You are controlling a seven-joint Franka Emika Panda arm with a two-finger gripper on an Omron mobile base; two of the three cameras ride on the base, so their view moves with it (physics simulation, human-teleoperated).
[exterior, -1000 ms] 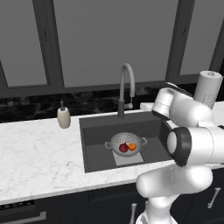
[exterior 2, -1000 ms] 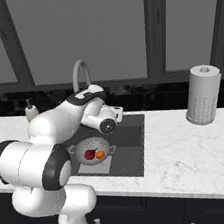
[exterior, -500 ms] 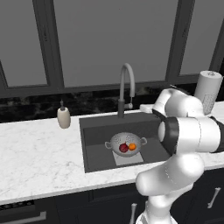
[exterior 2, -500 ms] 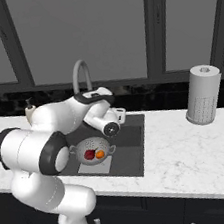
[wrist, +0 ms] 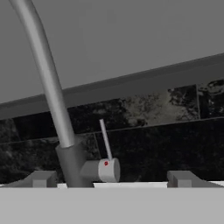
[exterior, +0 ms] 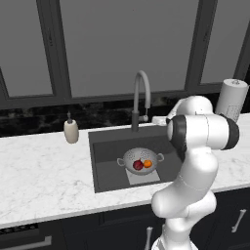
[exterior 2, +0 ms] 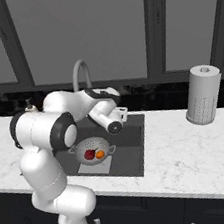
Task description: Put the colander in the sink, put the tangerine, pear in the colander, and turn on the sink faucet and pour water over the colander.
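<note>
Countertop point(exterior: 39, 180) of white marble runs across your view, with the sink point(exterior: 105, 166) set into it as a dark basin. Your white arm point(exterior: 195, 161) bends over the basin's far right corner, and the sink faucet point(exterior: 140, 100) stands at the back rim. A paper towel roll point(exterior 2: 203, 93) stands well to the right, a soap bottle point(exterior: 71, 131) to the left. Inside the sink sits the colander point(exterior: 140, 160), holding the pear point(exterior: 138, 165) and the tangerine point(exterior: 147, 163) side by side. Your gripper point(wrist: 111, 180) faces the faucet's base with its fingers point(wrist: 41, 178) spread wide, holding nothing; the small lever point(wrist: 105, 142) stands upright between them, just ahead.
</note>
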